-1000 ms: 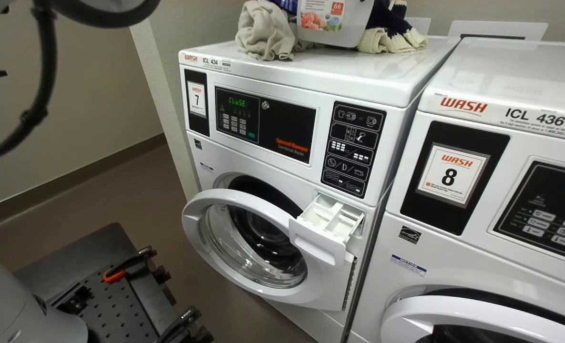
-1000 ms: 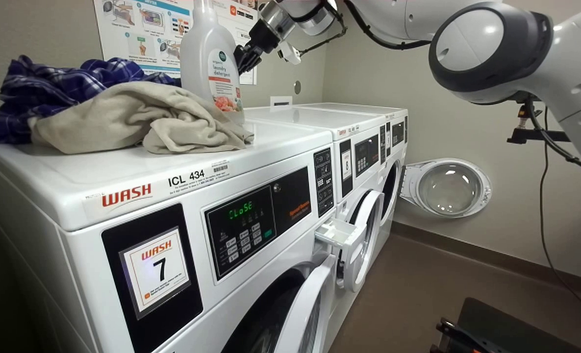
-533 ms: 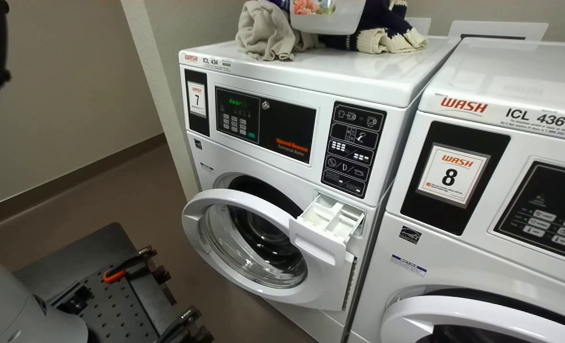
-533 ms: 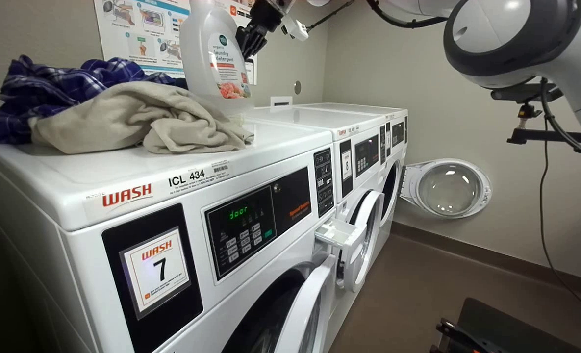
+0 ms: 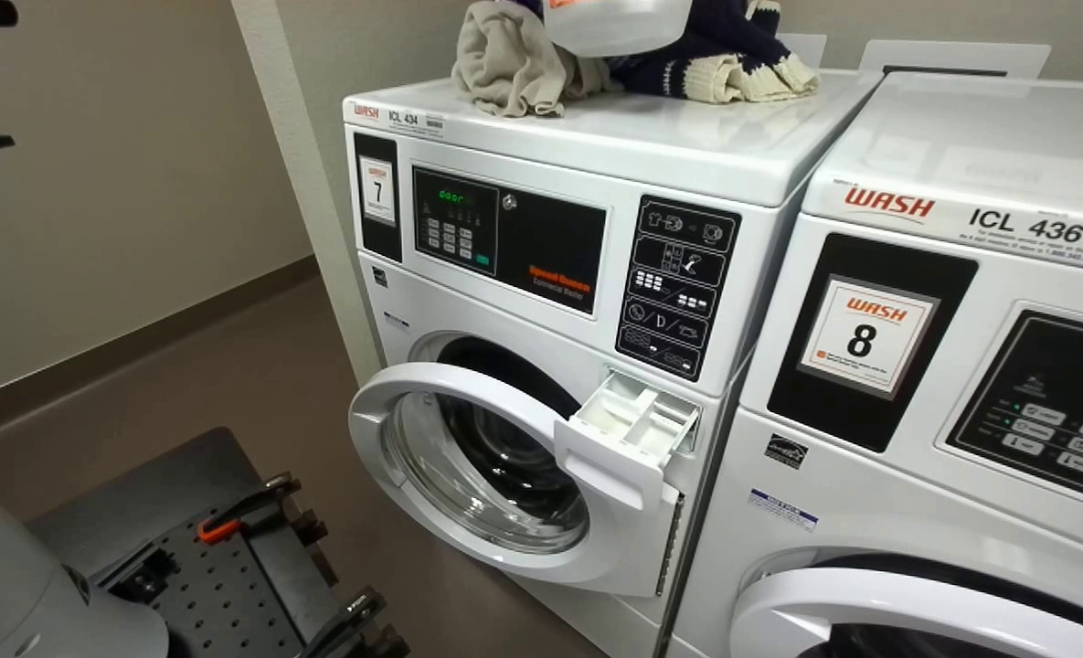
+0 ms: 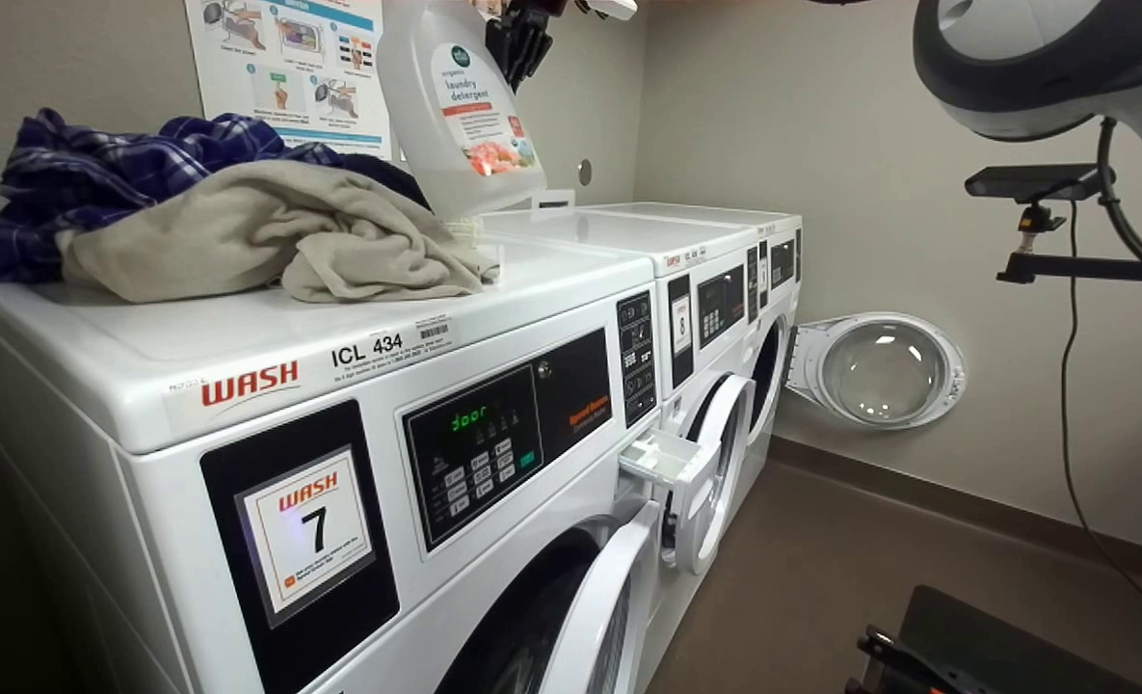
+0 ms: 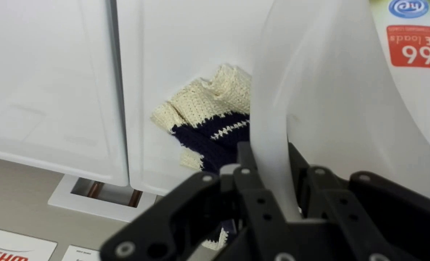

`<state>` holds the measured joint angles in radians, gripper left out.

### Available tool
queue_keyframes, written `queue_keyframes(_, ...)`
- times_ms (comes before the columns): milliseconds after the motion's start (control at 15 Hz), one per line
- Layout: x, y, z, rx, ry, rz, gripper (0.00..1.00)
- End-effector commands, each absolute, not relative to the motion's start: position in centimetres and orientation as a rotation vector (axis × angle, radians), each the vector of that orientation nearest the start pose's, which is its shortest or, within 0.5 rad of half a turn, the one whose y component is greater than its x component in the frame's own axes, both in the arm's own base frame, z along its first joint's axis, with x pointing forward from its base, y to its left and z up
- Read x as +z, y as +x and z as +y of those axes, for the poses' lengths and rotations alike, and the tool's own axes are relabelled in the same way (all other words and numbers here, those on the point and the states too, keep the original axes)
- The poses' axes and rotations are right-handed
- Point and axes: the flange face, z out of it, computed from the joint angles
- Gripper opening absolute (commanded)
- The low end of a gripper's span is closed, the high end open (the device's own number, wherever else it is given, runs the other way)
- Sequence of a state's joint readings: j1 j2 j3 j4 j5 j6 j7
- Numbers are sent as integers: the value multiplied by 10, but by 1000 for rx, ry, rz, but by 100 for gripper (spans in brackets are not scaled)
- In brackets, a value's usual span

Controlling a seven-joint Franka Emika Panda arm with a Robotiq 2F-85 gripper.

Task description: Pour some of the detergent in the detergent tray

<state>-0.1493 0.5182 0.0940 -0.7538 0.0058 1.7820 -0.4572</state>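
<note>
A translucent white detergent bottle with a floral label hangs above the washer top, tilted with its base swung to the right in an exterior view. Only its bottom shows in an exterior view. My gripper is at the bottle's side. In the wrist view, my gripper's fingers are closed around the handle of the bottle. The bottle's cap is out of view. The white detergent tray is pulled out of washer 7, lower than the bottle, with divided compartments. It also shows in an exterior view.
A beige cloth, a blue plaid cloth and a navy and cream knit lie on the washer top. The round door of washer 7 stands open beside the tray. Washer 8 adjoins it.
The bottle has risen off the washer top, moved right in an exterior view and tilted. The gripper and arm have moved up with it. The tray has not moved.
</note>
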Motion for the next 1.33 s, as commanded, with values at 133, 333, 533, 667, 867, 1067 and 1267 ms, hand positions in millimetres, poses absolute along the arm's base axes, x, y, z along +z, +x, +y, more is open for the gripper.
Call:
queue_keyframes(133,757,655,-47,-789,-3154,-504,6)
queue_keyframes(333,771,641,-41,-785,-3188,-484,6)
queue_keyframes(533,777,628,-40,-747,-3259,-466,6)
queue_keyframes(667,777,619,-40,-687,-3307,-449,6)
queue_keyframes(867,775,602,-41,-588,-3367,-443,6)
queue_keyframes(1067,774,584,-44,-528,-3402,-410,6)
queue_keyframes(1267,774,564,-47,-517,-3408,-366,6)
